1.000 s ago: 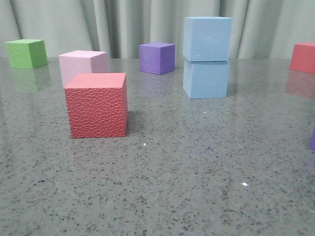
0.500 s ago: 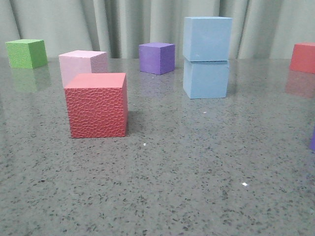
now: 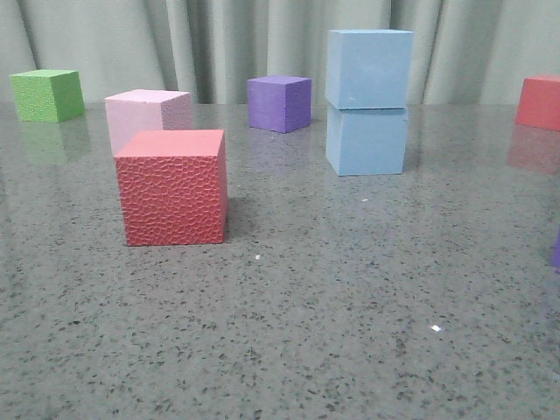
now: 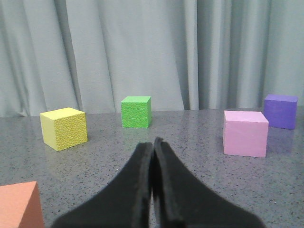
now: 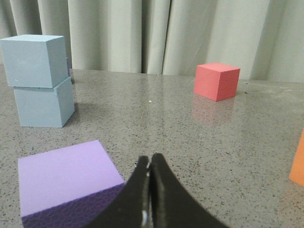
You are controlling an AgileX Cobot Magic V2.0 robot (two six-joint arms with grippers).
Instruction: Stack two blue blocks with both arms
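Observation:
Two light blue blocks stand stacked at the table's back right: the upper one [image 3: 369,68] rests squarely on the lower one [image 3: 367,141]. The right wrist view shows the same stack, upper block [image 5: 34,60] over lower block [image 5: 43,105]. My left gripper [image 4: 153,141] is shut with nothing between its black fingers, low over the table, far from the stack. My right gripper [image 5: 150,158] is also shut and empty, a good way short of the stack. Neither gripper shows in the front view.
A red cube [image 3: 173,186] stands front left with a pink cube [image 3: 145,118] behind it. A green cube [image 3: 47,94], a purple cube [image 3: 279,102] and another red cube [image 3: 539,101] line the back. A yellow cube [image 4: 63,128] and an orange cube [image 4: 19,206] lie near my left gripper. A purple cube [image 5: 69,184] sits beside my right gripper.

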